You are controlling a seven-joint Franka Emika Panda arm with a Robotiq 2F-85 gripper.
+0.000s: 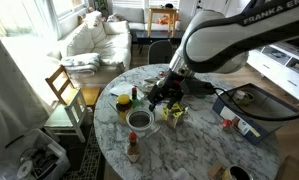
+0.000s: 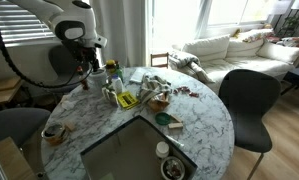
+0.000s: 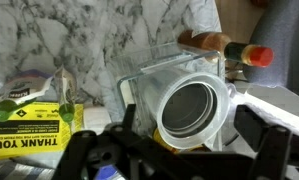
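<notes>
Gripper (image 1: 165, 96) hung low over the marble table (image 1: 204, 150), its jaws spread wide with nothing between them. From where it hovered, the wrist view showed a clear jar (image 3: 194, 105), white-rimmed and dark inside, sitting just ahead of the fingers (image 3: 264, 145) and apart from them. A yellow-green packet (image 3: 34, 125) lay beside the jar, and a red-capped bottle (image 3: 234, 50) lay just past it.

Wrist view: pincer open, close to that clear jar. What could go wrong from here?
1. The red-capped bottle stands close by the clear jar. A finger of the pincer coming in on that side could knock it over.
2. The jar looks smooth and wide for the open jaws, so a grip may slip.
3. The yellow THANK YOU packet lies near on the other side and could get snagged.
</notes>
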